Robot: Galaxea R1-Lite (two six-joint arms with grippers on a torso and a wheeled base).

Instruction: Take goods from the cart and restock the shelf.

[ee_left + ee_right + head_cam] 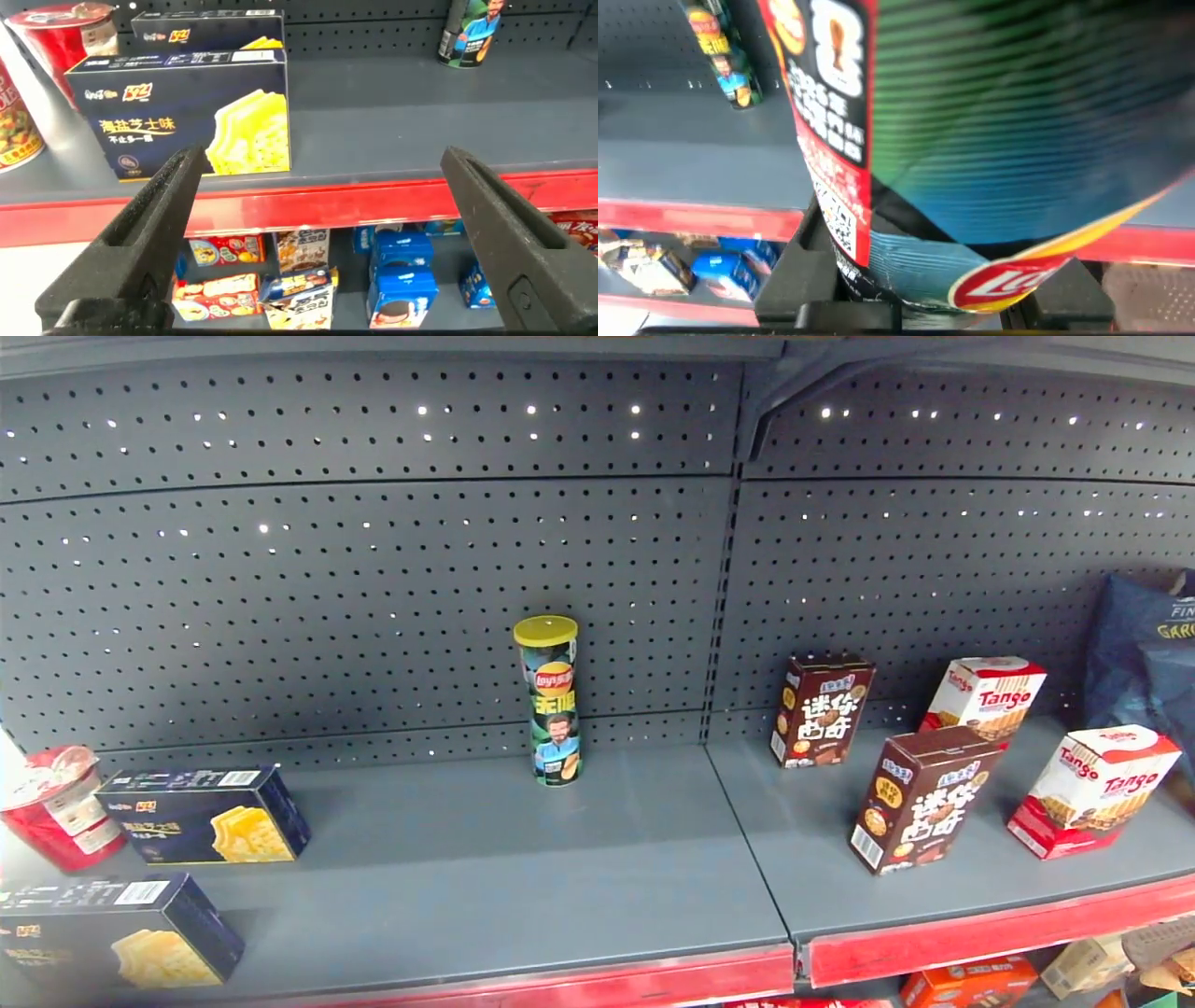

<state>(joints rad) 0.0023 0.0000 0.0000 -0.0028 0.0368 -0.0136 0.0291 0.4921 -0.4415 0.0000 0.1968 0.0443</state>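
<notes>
A tall chip can with a yellow lid stands upright at the back middle of the grey shelf. It also appears far off in the left wrist view and the right wrist view. My right gripper is shut on a second chip can, green and blue with a red label, held in front of the shelf's red edge. My left gripper is open and holds nothing; it hangs just before the red shelf edge, facing a dark blue cracker box.
Two dark blue cracker boxes and a red noodle cup sit at the left. Brown boxes, red-and-white wafer boxes and a blue bag fill the right. Packs line the lower shelf.
</notes>
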